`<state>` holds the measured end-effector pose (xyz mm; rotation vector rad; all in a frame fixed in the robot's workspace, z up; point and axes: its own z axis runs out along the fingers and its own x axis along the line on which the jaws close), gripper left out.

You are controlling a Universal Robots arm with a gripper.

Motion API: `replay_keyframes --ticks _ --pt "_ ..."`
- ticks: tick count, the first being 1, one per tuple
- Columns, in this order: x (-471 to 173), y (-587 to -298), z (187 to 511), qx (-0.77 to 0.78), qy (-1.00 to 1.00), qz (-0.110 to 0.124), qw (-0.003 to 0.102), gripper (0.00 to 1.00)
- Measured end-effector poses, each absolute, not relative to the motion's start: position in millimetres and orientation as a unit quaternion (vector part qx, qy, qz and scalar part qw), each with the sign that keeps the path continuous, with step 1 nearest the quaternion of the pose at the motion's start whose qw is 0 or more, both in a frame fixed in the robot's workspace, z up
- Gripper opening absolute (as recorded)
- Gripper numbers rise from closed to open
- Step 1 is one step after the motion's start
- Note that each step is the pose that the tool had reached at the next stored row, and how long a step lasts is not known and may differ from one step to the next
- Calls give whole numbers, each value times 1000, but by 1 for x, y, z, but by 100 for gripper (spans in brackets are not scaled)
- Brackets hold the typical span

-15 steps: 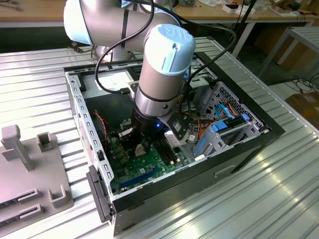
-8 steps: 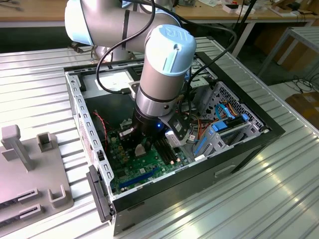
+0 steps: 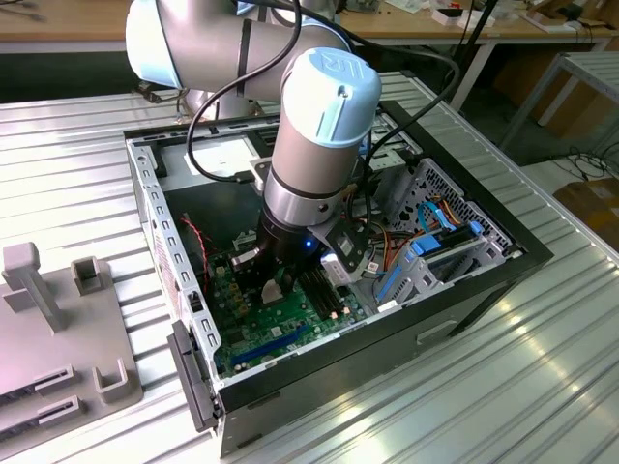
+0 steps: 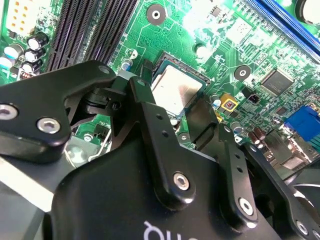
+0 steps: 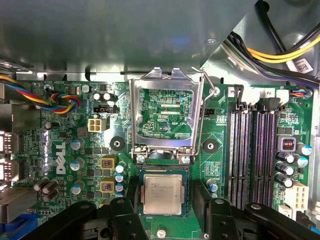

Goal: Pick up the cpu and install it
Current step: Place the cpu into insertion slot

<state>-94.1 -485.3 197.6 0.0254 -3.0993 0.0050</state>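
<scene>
The cpu [image 5: 161, 194] is a pale silvery square lying flat inside the black socket frame [image 5: 188, 172] on the green motherboard [image 5: 65, 150]. My gripper [image 5: 165, 192] hangs straight over it, open, with one black finger [image 5: 131, 196] on each side of the socket and a narrow gap to the chip's edges. In the second wrist view the cpu [image 4: 177, 90] shows between the same fingers [image 4: 202, 120]. In the exterior view the gripper [image 3: 276, 282] reaches down into the open computer case [image 3: 464, 290].
The socket's metal load plate [image 5: 165, 112] stands raised behind the cpu, its lever [image 5: 209, 92] swung up beside it. Black memory slots [image 5: 255, 150], capacitors [image 5: 287, 162] and coloured cable bundles [image 5: 60, 100] lie around. A grey fixture [image 3: 58, 329] sits on the table at the exterior view's left.
</scene>
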Motion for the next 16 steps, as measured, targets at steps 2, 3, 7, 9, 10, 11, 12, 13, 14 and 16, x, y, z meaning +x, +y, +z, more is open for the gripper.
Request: replay_keyframes --ticks 2,3,7,9,10,11,12,13,14,16 --pt "-94 -485 198 8 -1000 2 21 55" --pt "-94 -485 198 8 -1000 2 21 55" --pt "-96 -485 197 8 -1000 2 20 55" --pt "-96 -485 197 8 -1000 2 20 55" --pt "-96 -485 197 8 -1000 2 19 55" --pt "-96 -485 197 8 -1000 2 19 55" --pt "-96 -485 197 8 -1000 2 19 55" --pt "-96 -485 197 8 -1000 2 18 55" --pt "-97 -485 197 8 -1000 2 18 55" --pt "-97 -485 197 8 -1000 2 18 55"
